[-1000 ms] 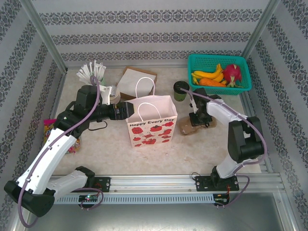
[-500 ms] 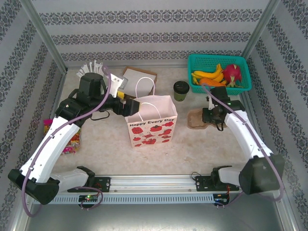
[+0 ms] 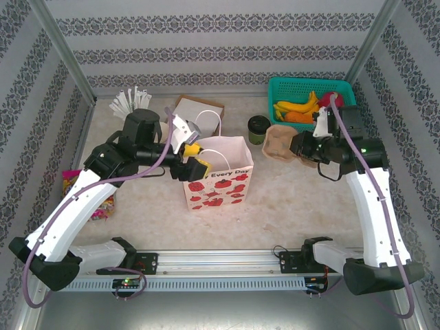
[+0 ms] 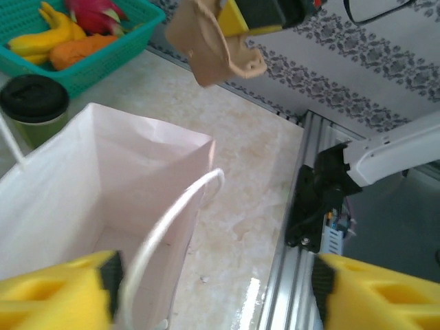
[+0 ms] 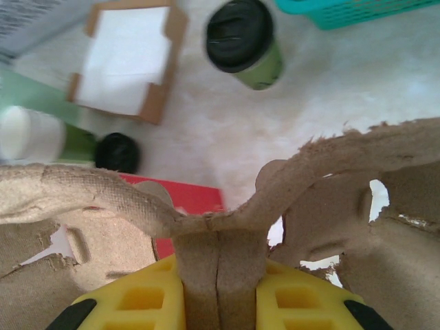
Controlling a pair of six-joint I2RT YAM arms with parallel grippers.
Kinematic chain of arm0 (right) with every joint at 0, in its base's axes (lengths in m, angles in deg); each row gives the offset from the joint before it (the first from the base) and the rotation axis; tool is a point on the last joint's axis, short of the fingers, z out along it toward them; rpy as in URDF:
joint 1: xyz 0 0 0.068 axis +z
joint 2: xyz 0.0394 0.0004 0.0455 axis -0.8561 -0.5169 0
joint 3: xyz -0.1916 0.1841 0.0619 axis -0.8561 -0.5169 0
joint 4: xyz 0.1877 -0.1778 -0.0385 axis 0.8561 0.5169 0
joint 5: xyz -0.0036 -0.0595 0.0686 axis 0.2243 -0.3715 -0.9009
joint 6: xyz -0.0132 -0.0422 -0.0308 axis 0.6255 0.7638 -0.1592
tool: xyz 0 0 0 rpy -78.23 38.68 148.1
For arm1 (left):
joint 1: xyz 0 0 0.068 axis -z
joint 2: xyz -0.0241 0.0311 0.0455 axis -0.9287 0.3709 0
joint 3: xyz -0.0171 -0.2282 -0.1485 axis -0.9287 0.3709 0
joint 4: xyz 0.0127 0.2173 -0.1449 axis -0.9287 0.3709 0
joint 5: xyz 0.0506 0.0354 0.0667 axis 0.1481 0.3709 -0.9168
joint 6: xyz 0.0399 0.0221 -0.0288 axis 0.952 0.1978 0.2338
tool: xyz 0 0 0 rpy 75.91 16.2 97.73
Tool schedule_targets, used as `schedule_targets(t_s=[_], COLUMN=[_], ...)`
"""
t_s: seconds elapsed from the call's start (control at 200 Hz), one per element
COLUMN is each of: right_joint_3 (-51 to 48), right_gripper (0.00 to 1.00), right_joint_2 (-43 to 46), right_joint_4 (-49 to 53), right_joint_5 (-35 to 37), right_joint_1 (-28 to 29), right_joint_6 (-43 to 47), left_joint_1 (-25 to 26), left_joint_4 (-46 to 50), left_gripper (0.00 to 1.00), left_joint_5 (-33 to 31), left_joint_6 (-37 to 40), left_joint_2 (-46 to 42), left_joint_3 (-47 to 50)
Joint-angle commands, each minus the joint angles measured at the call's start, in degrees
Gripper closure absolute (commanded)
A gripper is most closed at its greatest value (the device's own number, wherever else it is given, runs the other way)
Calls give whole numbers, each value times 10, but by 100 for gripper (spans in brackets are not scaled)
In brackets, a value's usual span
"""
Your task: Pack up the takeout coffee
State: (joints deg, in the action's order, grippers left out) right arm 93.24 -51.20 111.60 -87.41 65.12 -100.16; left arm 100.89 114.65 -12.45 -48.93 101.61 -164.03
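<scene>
One takeout coffee cup (image 3: pixel 258 128) (image 5: pixel 244 42) (image 4: pixel 34 106), green with a black lid, stands upright on the table beside the teal basket. My right gripper (image 3: pixel 297 146) (image 5: pixel 218 289) is shut on the centre rib of a brown cardboard cup carrier (image 3: pixel 278 141) (image 5: pixel 330 199) (image 4: pixel 213 41), holding it in the air just right of the cup. A white paper bag (image 3: pixel 216 175) (image 4: pixel 103 179) with red print stands open mid-table. My left gripper (image 3: pixel 192 158) (image 4: pixel 213 289) is open at the bag's left rim, with a white handle loop (image 4: pixel 172 227) between its fingers.
The teal basket (image 3: pixel 289 82) at the back right holds bananas and other fruit. A flat cardboard box (image 3: pixel 196 113) lies behind the bag, and wrapped straws (image 3: pixel 130 102) stand at the back left. Snack packets (image 3: pixel 69 182) lie at the left edge. A metal rail (image 3: pixel 220 265) runs along the front.
The right gripper has lifted the carrier off the table and carried it back toward the cup. The left gripper has moved right onto the bag's rim, its jaws narrower than before.
</scene>
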Motion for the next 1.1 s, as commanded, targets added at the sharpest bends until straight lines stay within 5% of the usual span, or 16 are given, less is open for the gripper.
schedule_targets(t_s=[0.0, 0.14, 0.495, 0.639, 1.099], right_joint_3=[40, 78, 114, 132, 15], right_gripper=[84, 84, 83, 80, 81], right_joint_2=[-2, -27, -105, -140, -125], right_joint_4=[-7, -57, -207, -185, -171], right_joint_5=[-93, -144, -226, -238, -115], right_joint_1=[22, 86, 223, 255, 256], right_joint_6=[-65, -112, -245, -240, -237], left_joint_1=[15, 22, 25, 25, 25], left_joint_4=[13, 12, 13, 10, 6], left_gripper=[46, 57, 57, 57, 55], left_joint_5=[33, 50, 83, 88, 120], left_joint_6=[50, 68, 105, 113, 135], left_joint_2=[-2, -3, 0, -5, -23], left_joint_3=[-9, -1, 0, 6, 29])
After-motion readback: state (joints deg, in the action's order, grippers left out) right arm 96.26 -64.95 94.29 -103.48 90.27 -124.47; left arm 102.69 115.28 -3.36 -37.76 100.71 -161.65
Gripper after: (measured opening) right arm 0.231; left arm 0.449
